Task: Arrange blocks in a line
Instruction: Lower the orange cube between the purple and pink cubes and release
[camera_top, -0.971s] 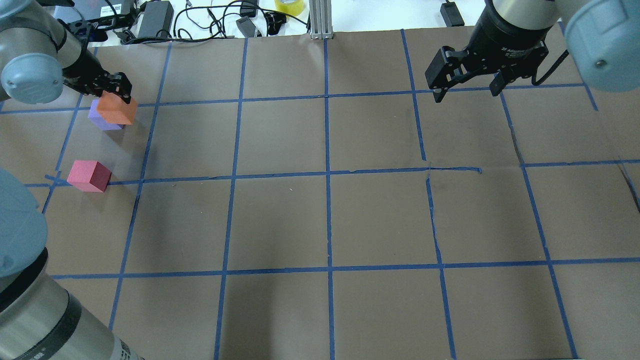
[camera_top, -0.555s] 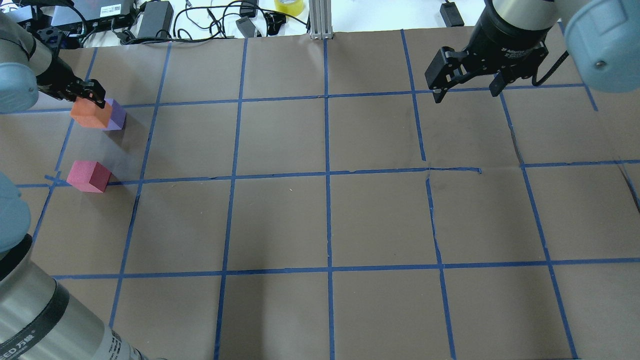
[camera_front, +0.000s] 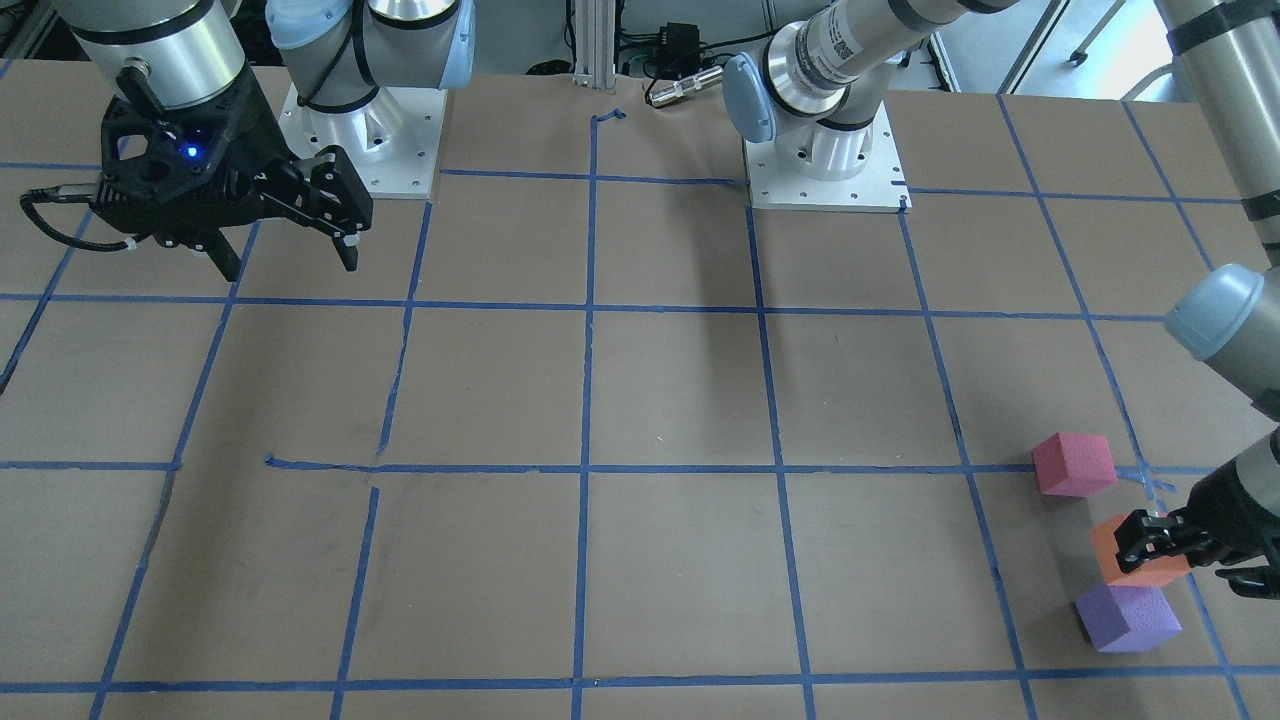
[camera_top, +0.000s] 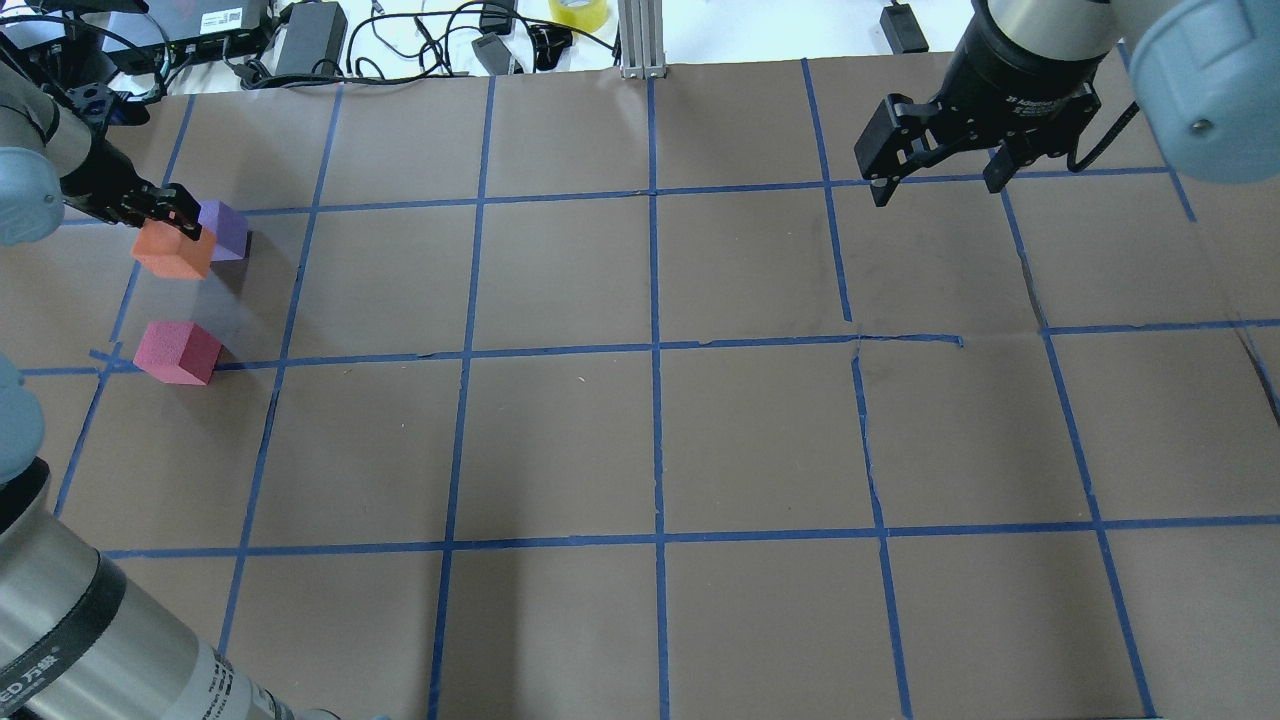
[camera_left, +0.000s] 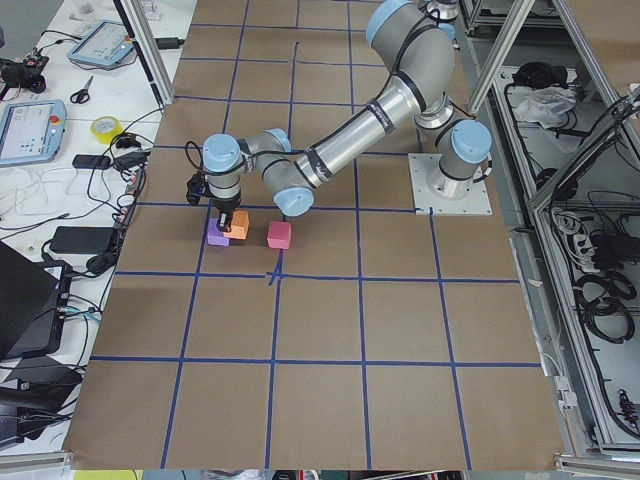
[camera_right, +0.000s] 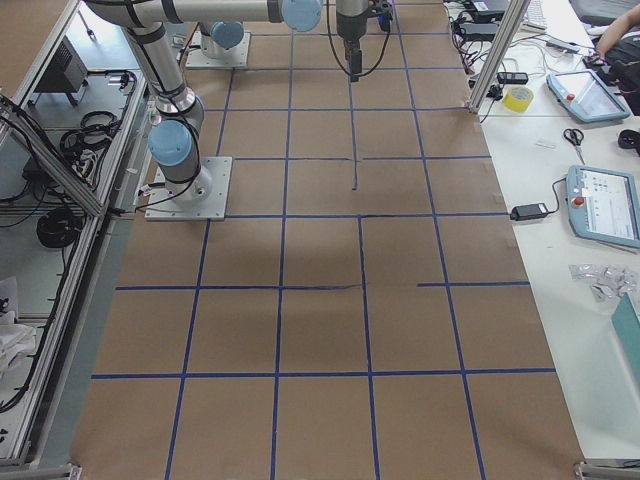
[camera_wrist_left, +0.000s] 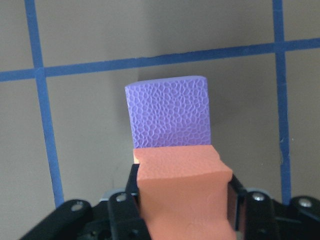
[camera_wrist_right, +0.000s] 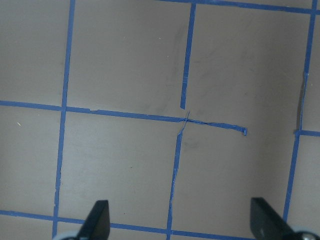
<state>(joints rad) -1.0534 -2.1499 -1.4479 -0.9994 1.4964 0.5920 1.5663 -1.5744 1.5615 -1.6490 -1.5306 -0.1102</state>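
Left fingers (camera_front: 1140, 540), pinching the orange block (camera_top: 170, 255), have shifted it between purple block (camera_top: 225, 228) and pink block (camera_top: 178, 350), forming the line; right fingers (camera_top: 878, 150) spread.

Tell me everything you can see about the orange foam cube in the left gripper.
The orange foam cube is small and matte with a pebbled surface. The left gripper is shut on it, one finger per side, and the foam bows inward where pinched. It lies between the purple foam cube, close by, and the pinkish-red foam cube, clearly apart. It does not touch the table; whether it touches the purple cube cannot be told.
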